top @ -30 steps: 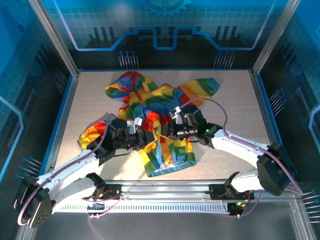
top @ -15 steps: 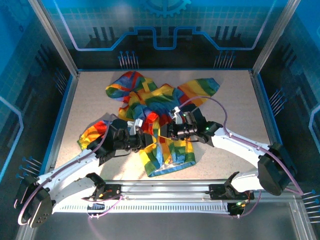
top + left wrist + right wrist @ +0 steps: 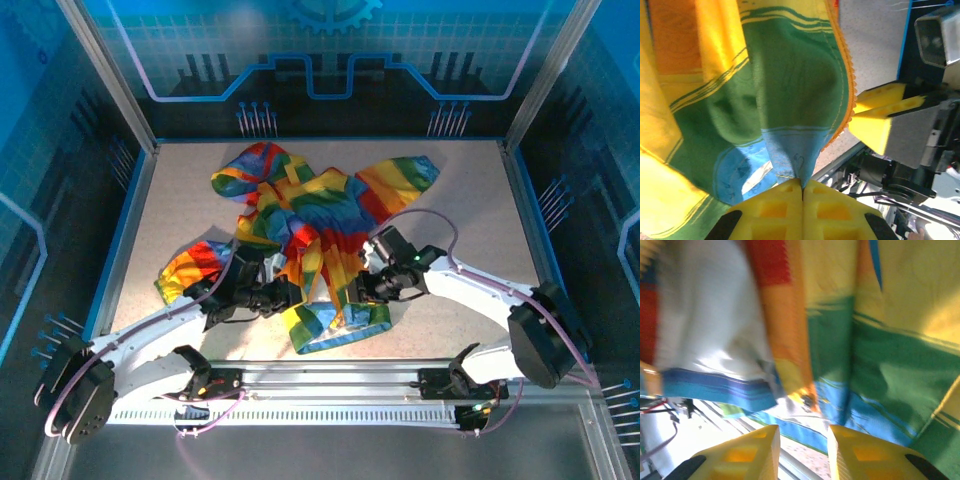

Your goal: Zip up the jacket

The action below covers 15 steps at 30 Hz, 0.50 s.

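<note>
The jacket (image 3: pixel 318 215) is lying crumpled on the table (image 3: pixel 470 200) in the middle of the top view, its hood pointing toward the upper left of the frame and its blue-edged hem trailing toward the lower centre. The left gripper (image 3: pixel 290 292) is reaching in from the lower left and is sitting against the lower part of the garment. In the left wrist view its yellow pads (image 3: pixel 775 210) are pressing together at the bottom of the frame, pinching a blue and green fold of the jacket (image 3: pixel 790 100), while the orange zipper edge (image 3: pixel 852 90) is curving down the right side of that fold. The right gripper (image 3: pixel 856 114) is showing just beside this edge. In the top view the right gripper (image 3: pixel 362 290) is coming in from the right of the hem. In its own view its fingers (image 3: pixel 801 432) are standing apart with nothing between them, and the blurred striped cloth (image 3: pixel 880 355) is hanging just above them
</note>
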Tool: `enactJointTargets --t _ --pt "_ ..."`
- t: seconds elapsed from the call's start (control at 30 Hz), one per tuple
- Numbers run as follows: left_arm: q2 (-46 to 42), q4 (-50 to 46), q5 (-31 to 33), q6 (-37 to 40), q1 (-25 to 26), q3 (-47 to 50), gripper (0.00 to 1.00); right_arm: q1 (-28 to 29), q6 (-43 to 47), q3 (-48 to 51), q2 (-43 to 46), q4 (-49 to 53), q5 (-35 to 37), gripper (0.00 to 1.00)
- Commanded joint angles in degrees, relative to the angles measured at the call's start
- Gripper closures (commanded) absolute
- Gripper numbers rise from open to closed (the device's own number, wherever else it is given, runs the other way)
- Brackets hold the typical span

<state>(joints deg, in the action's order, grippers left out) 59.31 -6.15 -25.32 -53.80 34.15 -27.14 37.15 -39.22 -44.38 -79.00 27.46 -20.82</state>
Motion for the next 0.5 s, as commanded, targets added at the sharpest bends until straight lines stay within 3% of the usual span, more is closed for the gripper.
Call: enactJointTargets --t 0.0,0.47 --pt "-0.22 -2.95 0.86 2.05 -0.77 0.16 1.0 0.82 1.43 1.4 -1.38 -1.0 1.66 0.67" --pt "-2.07 -2.5 0.32 0.92 -2.11 0.97 1.0 2.24 -0.64 5.75 -7.22 -12.9 0.18 0.67"
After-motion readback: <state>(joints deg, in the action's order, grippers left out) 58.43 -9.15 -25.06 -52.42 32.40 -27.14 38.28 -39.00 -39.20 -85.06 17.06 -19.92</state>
